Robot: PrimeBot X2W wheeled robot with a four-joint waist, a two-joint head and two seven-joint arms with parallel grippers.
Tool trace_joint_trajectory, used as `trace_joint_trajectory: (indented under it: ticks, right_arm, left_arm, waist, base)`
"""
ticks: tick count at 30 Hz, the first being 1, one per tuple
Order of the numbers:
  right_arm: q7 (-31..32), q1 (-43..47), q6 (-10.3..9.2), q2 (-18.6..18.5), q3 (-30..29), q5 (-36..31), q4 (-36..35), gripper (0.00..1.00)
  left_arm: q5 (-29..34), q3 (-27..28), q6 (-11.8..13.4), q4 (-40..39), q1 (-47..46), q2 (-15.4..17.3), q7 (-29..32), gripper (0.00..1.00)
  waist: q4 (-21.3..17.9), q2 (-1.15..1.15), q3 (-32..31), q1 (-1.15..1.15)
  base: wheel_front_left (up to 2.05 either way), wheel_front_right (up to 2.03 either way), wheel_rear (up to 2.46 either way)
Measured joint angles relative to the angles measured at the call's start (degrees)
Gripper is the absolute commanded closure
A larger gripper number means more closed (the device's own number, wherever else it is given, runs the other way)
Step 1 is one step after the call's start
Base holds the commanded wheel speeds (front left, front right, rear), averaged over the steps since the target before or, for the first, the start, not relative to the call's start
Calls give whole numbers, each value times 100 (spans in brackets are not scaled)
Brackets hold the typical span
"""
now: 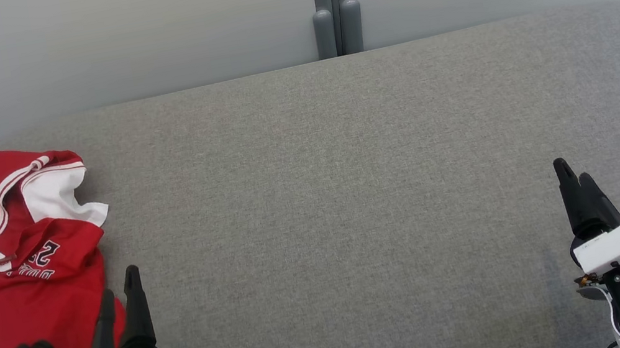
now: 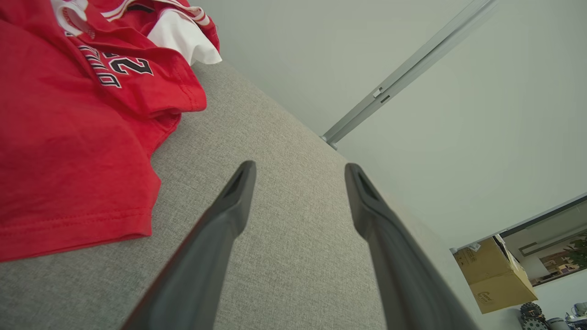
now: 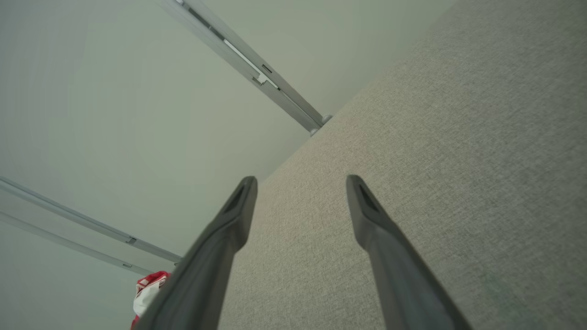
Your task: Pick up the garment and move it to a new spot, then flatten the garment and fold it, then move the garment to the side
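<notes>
The garment [image 1: 16, 261] is a red and white jersey with dark lettering, lying crumpled at the left end of the grey fabric table [image 1: 338, 194]. My left gripper [image 1: 119, 294] sits at the jersey's near right edge, open, with nothing between its fingers. In the left wrist view the garment [image 2: 73, 137] lies to the left of the open left gripper [image 2: 300, 172], a short gap away. My right gripper [image 1: 573, 171] rests far off at the table's right side, open and empty. The right wrist view shows the right gripper [image 3: 301, 183] spread over bare fabric, with a scrap of the garment [image 3: 149, 293] far away.
A pale wall with a grey vertical post [image 1: 335, 6] stands behind the table. A cardboard box [image 2: 493, 275] sits beyond the table's end in the left wrist view. The table's left edge lies under the jersey.
</notes>
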Motion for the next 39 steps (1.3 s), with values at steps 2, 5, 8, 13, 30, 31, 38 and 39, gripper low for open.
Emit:
trace_joint_trajectory:
  ticks: [2,5,8,13,30,31,38,39]
  right_arm:
    - [-20,3,-32,-30,34,-168,-14,0]
    - [-73,4,-69,-38,105,-431,-45,0]
    - [-148,5,-79,-38,160,-684,-87,0]
    - [-218,5,-123,-43,216,-1010,-145,0]
    - [-569,6,-222,-67,522,-2414,-338,0]
    - [-571,6,-223,-71,533,-2507,-342,0]
    - [-728,7,-270,-92,647,-3089,-391,0]
    - [-744,7,-270,-97,668,-3190,-400,0]
  left_arm:
    - [196,-51,33,-12,20,2,-52,0]
    - [424,-119,63,-40,80,3,-102,0]
    - [689,-134,125,-58,83,7,-170,0]
    - [1027,-167,182,-66,85,10,-249,0]
    - [2348,-339,379,-121,92,35,-568,0]
    - [2418,-354,403,-119,93,37,-604,0]
    - [2956,-489,453,-107,95,54,-753,0]
    - [3047,-493,455,-107,96,57,-756,0]
  waist:
    - [-1,0,0,0]
    - [-3,0,1,0]
    - [-6,0,2,0]
    - [-11,0,3,0]
    - [-32,0,8,0]
    - [-32,0,9,0]
    - [-40,0,15,0]
    - [-42,0,15,0]
  base:
    - [0,0,0]
    - [0,0,0]
    - [0,0,0]
    - [0,0,0]
    - [0,0,0]
    - [0,0,0]
    - [0,0,0]
    - [0,0,0]
